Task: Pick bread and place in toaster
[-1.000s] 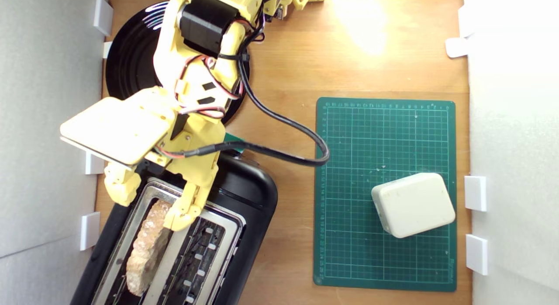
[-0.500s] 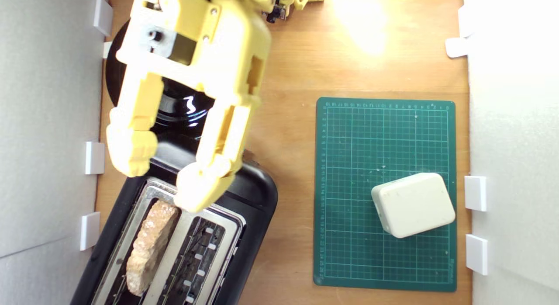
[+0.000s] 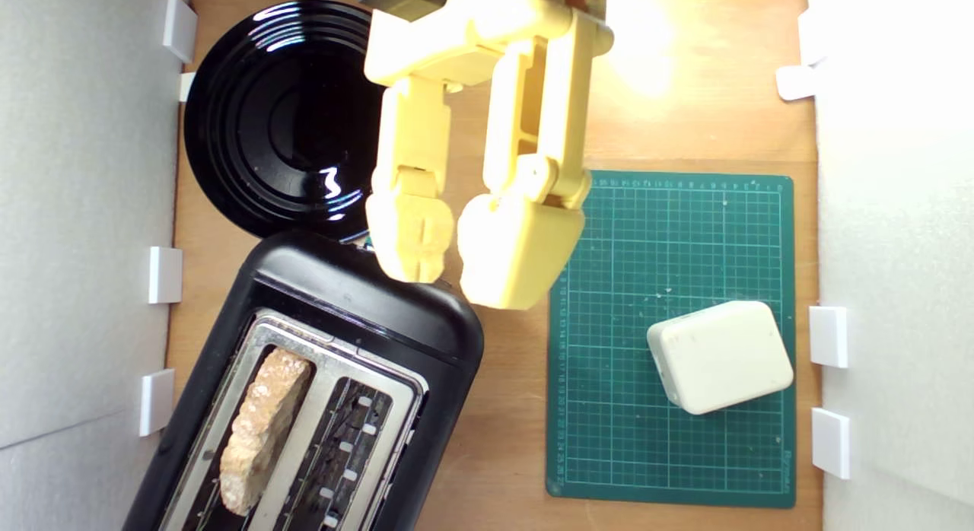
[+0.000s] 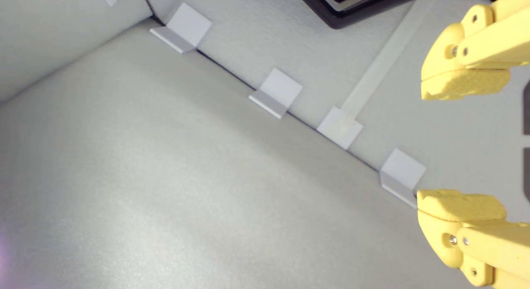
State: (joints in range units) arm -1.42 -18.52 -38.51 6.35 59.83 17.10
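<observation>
The bread, a rustic slice with a floury brown crust, stands edge-on in one slot of the black toaster at the exterior view's lower left; the slot beside it is empty. My yellow gripper hovers high near the toaster's far corner, apart from the bread. It is open with nothing between its fingers. In the wrist view the gripper shows two fingertips set wide apart against grey foam walls, and only a corner of the toaster shows there.
A round black plate lies behind the toaster. A green cutting mat on the exterior view's right carries a rounded white block. Grey foam walls with white brackets border the wooden table.
The gripper let go of the bread, opened, and rose away from the toaster slot toward the exterior view's right. The bread stays in its slot and the plate is now uncovered.
</observation>
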